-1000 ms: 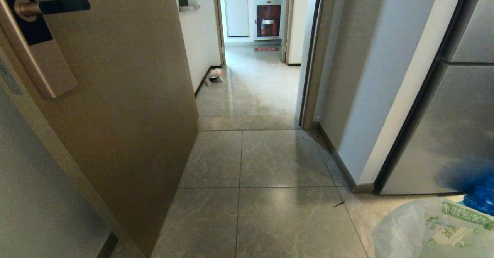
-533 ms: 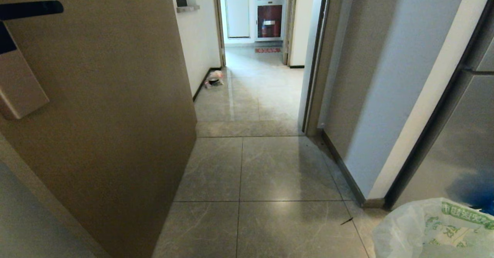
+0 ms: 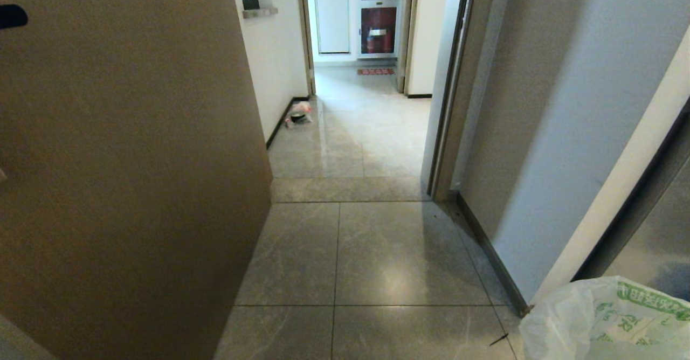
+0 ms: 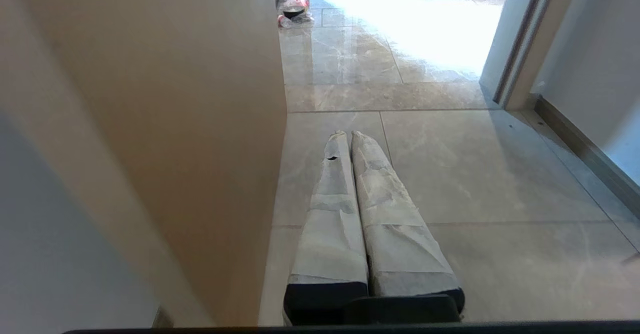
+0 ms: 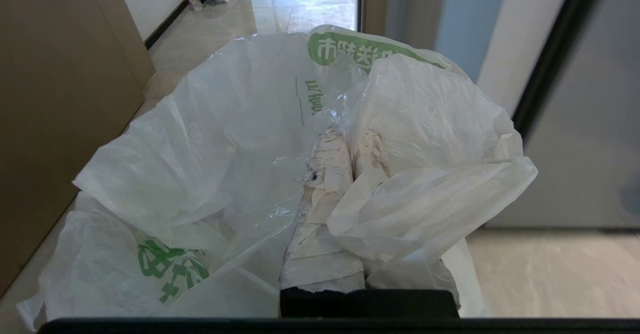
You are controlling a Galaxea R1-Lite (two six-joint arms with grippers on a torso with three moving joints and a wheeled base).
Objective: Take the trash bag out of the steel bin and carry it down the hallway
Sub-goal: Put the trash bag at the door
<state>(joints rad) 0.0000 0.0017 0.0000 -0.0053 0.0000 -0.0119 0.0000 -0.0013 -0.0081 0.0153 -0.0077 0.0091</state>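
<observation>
Daylight glares off the floor tiles (image 4: pixel 400 29); door (image 3: pixel 135 160) blurred.

Left gripper (image 4: pixel 345 134): paper-wrapped fingers pressed together, empty, extended level above floor. Right gripper (image 5: pixel 347 139): wrapped fingers closed, pinching the trash bag (image 5: pixel 240 139), extended forward.

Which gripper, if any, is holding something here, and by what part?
The right gripper is shut on the trash bag, pinching gathered film at its top. The left gripper is shut and holds nothing.
</observation>
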